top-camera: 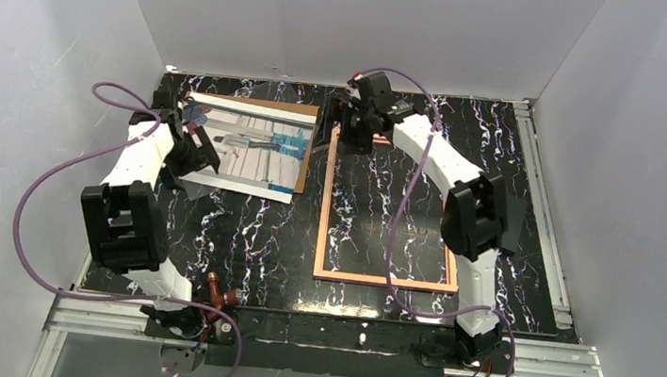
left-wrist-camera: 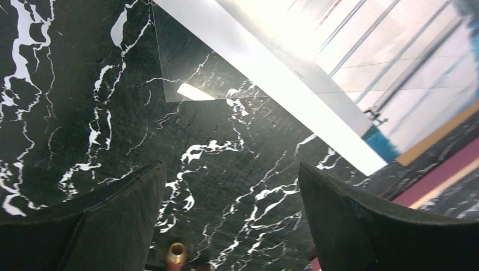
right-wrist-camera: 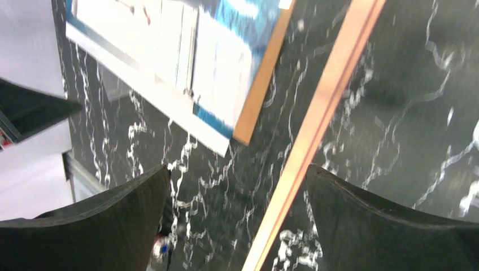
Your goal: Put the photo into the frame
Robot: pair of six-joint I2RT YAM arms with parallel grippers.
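Black marbled tabletop holds the photo flat at far left, apart from the frame; light, limp and slick, it likely wants pinching by its white near border, both left end effector and right end effector gaping empty.

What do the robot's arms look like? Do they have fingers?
The left arm and the right arm are white tubes with chunky black blocks at the joints. A thin purple cable loops along each. The left gripper and the right gripper each have two black curved fingers, like a pincer.
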